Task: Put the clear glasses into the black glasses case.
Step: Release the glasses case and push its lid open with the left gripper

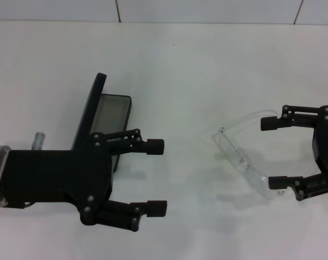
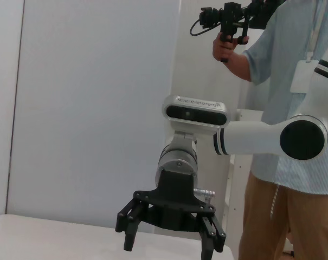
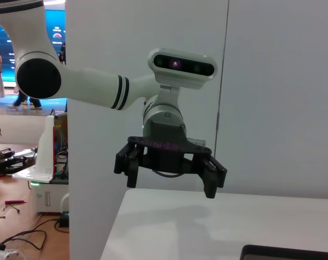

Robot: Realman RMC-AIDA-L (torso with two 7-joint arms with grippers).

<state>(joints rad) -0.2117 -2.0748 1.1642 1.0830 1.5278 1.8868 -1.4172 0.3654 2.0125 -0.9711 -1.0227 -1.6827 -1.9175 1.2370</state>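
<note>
The clear glasses [image 1: 240, 156] lie on the white table [image 1: 196, 70], right of centre. My right gripper [image 1: 272, 153] is open, its two fingers well above the glasses' right end without closing on them. The black glasses case [image 1: 110, 111] stands open at the left, its lid upright and the grey lining showing. My left gripper [image 1: 157, 176] is open and holds nothing, in front of the case and partly hiding it. In the left wrist view the right gripper [image 2: 168, 245] shows from the front. The right wrist view shows the left gripper [image 3: 169, 181] and an edge of the case [image 3: 288, 252].
A wall [image 1: 207, 10] runs along the table's far edge. A person [image 2: 294, 81] holding a camera rig stands behind the robot's body. Beyond the table's side are a floor with cables [image 3: 23, 233] and other equipment.
</note>
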